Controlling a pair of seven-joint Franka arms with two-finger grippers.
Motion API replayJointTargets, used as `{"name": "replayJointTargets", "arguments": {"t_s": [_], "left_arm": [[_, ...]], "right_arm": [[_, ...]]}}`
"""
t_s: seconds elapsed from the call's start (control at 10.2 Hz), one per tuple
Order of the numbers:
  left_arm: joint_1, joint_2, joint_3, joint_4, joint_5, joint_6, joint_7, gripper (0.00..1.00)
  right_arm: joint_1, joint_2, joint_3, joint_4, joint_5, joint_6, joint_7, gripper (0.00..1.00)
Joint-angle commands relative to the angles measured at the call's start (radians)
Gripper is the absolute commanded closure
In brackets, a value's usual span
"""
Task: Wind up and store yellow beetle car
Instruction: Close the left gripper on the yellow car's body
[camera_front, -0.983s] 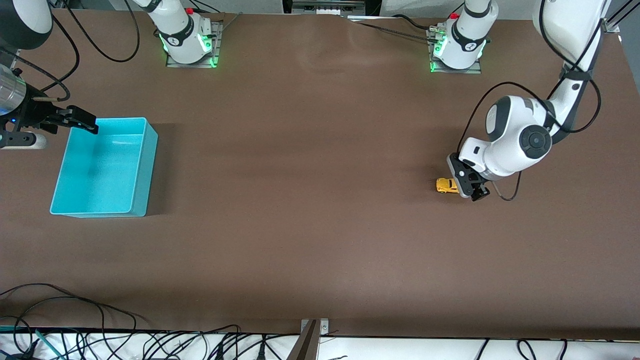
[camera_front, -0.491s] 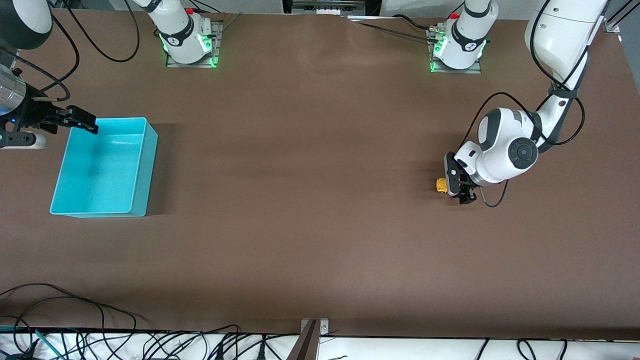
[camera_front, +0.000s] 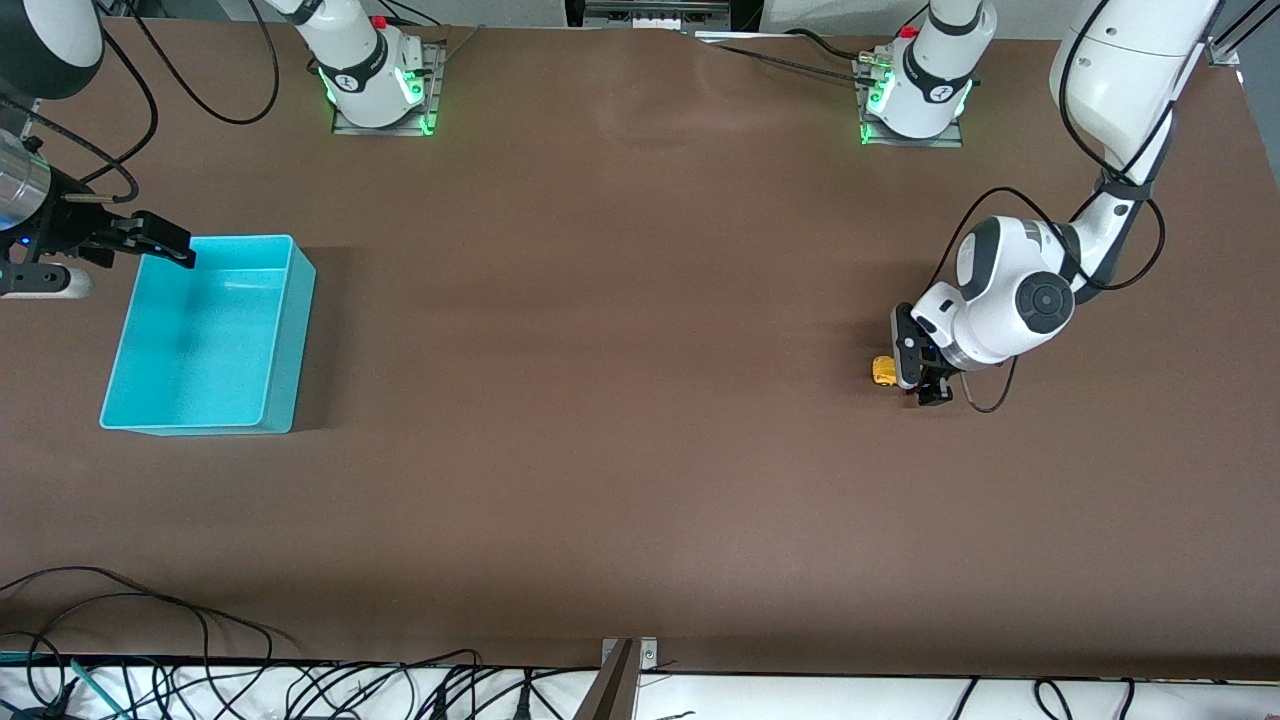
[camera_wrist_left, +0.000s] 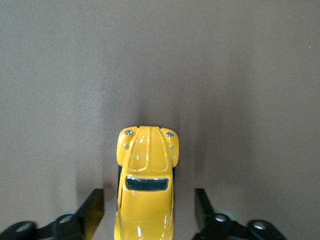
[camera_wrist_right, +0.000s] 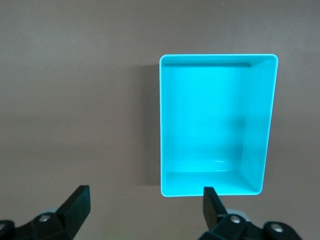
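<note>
1. My left claw (camera_wrist_left: 149, 212) is down at the desk (camera_front: 640, 420), right of the front frame, fingers spread either side of the tiny glossy yellow beetle car (camera_wrist_left: 146, 182), not touching yet, lined up lengthwise for a clean pinch.
2. Right claw (camera_wrist_right: 145, 207) waits spread above the smooth turquoise plastic bin (camera_wrist_right: 170, 125), probably the drop-off.

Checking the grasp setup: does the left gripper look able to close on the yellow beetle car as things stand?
Probably yes. The left gripper straddles the yellow beetle car on the table, one finger on each side with a gap still showing, nothing else beside it.
</note>
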Motion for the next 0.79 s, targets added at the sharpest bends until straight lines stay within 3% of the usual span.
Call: {"name": "replayJointTargets", "arguments": {"t_s": [0.0,0.2,0.69], "left_arm": [[0.007,-0.009,-0.003,-0.011,0.022,0.017,0.016,0.77],[0.004,-0.008,-0.003,-0.011,0.023,0.017,0.017,0.9],[0.013,0.027,-0.002,-0.003,0.023,0.008,0.04,0.9]], "right_arm": [[-0.002,0.009,-0.001,0.021,-0.007,-0.01,-0.007,0.0],[-0.002,0.008,-0.001,0.021,-0.007,-0.01,-0.007,0.0],[-0.002,0.009,-0.001,0.021,-0.007,-0.01,-0.007,0.0]]}}
